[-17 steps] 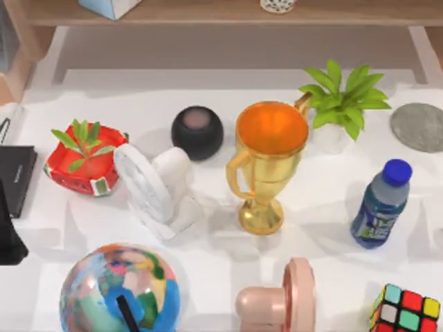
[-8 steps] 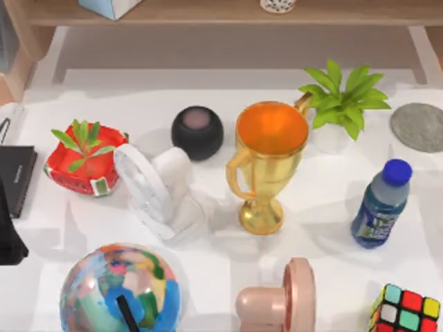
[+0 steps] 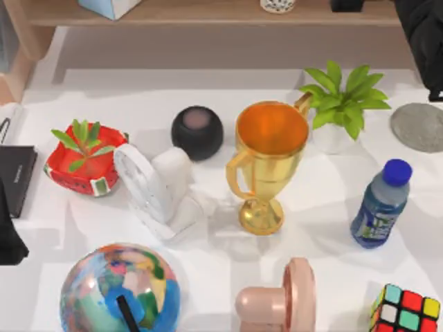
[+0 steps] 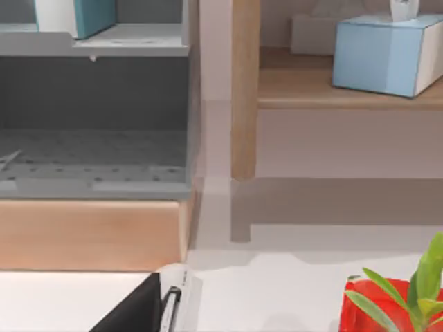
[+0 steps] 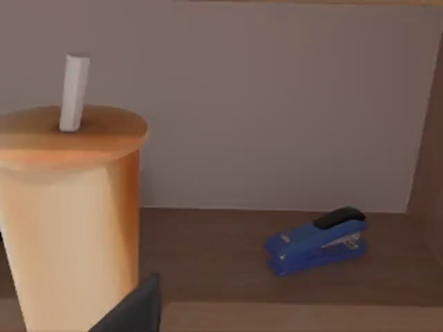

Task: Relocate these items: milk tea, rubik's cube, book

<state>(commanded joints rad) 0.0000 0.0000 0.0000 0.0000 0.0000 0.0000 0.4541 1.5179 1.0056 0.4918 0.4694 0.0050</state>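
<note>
My right arm (image 3: 423,34) reaches in at the far right corner of the worktop (image 3: 208,111), up by the wooden shelf (image 3: 208,12) behind the trophy (image 3: 266,162). From its wrist camera I see the milk tea (image 5: 66,207) close up, standing upright on the shelf board with a white straw (image 5: 73,90) poking from its lid; a blue stapler (image 5: 317,242) lies farther along the same board. A dark bit of the jaws shows beside the cup's base, but I cannot tell how far they are open or whether they have hold of the cup. The rubik's cube (image 3: 407,311) sits on the worktop, near of the blue-capped bottle (image 3: 381,204) and well right of the trophy. My left arm (image 3: 8,228) is parked at the left edge, left of the red planter (image 3: 86,162); I cannot tell the state of its jaws. Its wrist camera looks at the shelf with a light-blue box (image 4: 387,52), and a teal book (image 4: 93,15) stands in the grey cabinet (image 4: 97,104) beside it.
</note>
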